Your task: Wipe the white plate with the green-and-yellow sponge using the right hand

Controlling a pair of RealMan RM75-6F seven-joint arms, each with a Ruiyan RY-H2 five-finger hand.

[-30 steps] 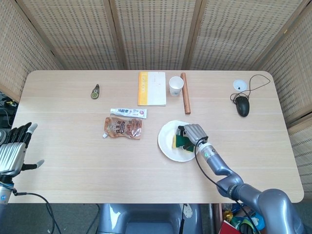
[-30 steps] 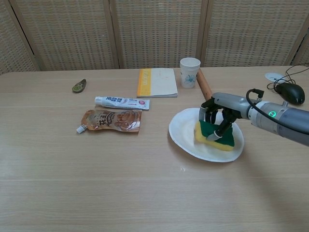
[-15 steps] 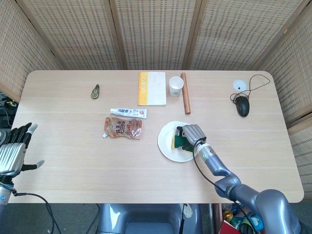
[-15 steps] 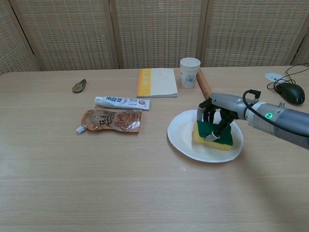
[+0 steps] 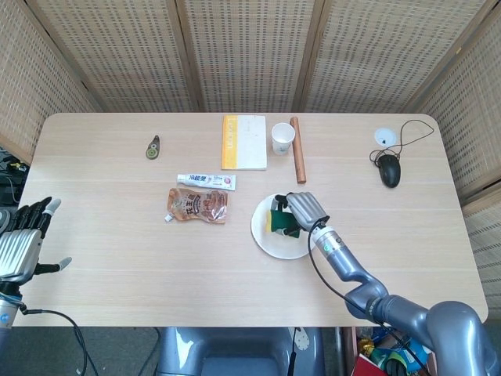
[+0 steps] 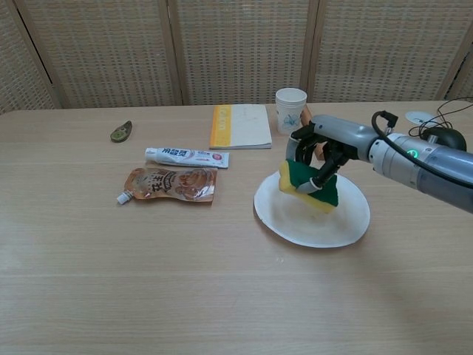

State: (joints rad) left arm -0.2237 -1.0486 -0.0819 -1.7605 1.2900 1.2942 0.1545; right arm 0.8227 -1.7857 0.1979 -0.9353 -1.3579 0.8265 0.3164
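The right robot hand [image 6: 319,150] grips the green-and-yellow sponge [image 6: 309,186], green face up, over the white plate's [image 6: 310,225] middle, apparently for a wiping pass. The left robot hand [image 5: 22,239] idles empty, fingers spread, off the bench's [image 5: 117,258] nine o'clock edge.

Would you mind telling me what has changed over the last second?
The right hand, still gripping the sponge, has carried it from the near right part of the plate toward the far left part. The plate itself has slid slightly left. The left hand stays open off the table's edge, and the pouch, toothpaste, book and cup have not moved.
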